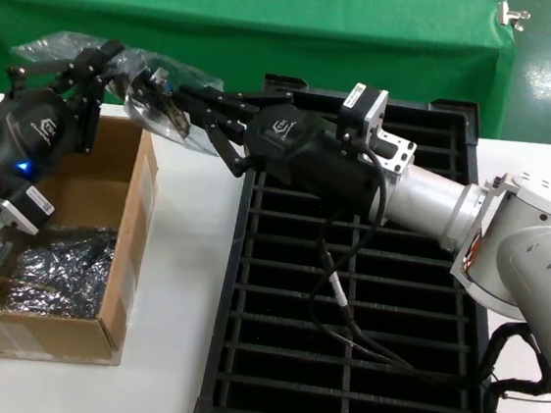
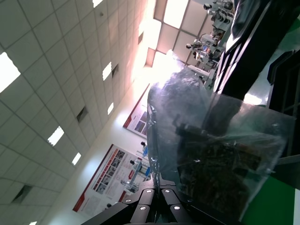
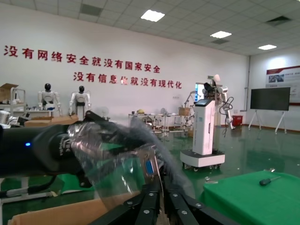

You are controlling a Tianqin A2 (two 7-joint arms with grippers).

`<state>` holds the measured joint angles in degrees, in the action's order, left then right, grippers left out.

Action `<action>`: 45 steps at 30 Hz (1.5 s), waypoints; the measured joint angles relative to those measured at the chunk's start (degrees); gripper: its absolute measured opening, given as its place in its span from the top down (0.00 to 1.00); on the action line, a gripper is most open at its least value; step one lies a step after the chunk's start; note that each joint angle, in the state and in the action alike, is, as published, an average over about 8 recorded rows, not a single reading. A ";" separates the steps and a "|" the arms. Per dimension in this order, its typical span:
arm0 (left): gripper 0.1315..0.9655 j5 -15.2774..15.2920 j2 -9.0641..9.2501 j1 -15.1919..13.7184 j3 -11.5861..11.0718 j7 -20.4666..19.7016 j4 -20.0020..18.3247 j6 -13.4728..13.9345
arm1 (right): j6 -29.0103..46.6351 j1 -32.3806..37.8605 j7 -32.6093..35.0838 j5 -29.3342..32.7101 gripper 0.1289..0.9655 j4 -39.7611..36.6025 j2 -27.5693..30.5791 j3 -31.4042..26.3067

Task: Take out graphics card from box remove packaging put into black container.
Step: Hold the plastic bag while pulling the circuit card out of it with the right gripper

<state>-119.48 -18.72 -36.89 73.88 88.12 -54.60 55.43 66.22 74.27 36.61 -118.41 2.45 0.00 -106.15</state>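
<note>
Both arms meet in the air above the far edge of the brown corrugated cardboard box (image 1: 104,248). The left tool (image 1: 113,61) is clenched on one end of the crinkly translucent silvery plastic bag (image 1: 154,95); the right tool (image 1: 173,107) pinches the other end. The small dark circuit-board graphics card (image 2: 220,173) sits inside that bag. More shiny bagged bundles (image 1: 52,272) lie in the box. The long ribbed black plastic tray (image 1: 362,324) rests beside it on the white surface (image 1: 176,305).
</note>
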 joint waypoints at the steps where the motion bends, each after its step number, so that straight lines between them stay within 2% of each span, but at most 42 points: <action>1: 0.99 0.01 0.09 -0.17 -0.04 0.19 0.21 -0.12 | 0.08 0.04 -0.08 0.08 0.97 -0.02 0.00 -0.13; 6: 0.99 0.08 0.41 -0.85 -0.20 0.67 0.82 -0.68 | 0.53 0.21 -0.32 0.84 0.95 -0.28 0.00 -0.05; 12: 0.99 0.23 0.52 -0.93 0.00 0.19 0.60 -1.02 | 1.12 0.36 -0.38 2.32 0.86 -0.77 0.01 1.21; 23: 0.99 0.48 -0.22 2.41 1.12 -4.05 -4.13 -0.69 | 1.77 0.23 -0.19 5.44 0.76 -1.31 0.10 4.43; 28: 0.99 0.53 -0.70 3.34 1.35 -5.50 -5.38 -0.61 | 1.56 0.11 -0.05 6.61 0.75 -1.35 0.11 5.61; 36: 0.99 0.49 -1.44 4.13 1.56 -7.61 -6.74 -0.59 | 1.00 -0.12 0.26 7.95 0.75 -1.40 0.24 7.34; 45: 0.99 0.59 -1.93 4.27 1.99 -9.13 -6.98 -0.54 | 0.55 -0.28 0.49 9.13 0.66 -1.50 0.41 8.99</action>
<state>-118.89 -20.65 -32.62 75.87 78.99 -61.57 54.89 66.77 73.99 37.10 -109.27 0.95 0.41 -97.16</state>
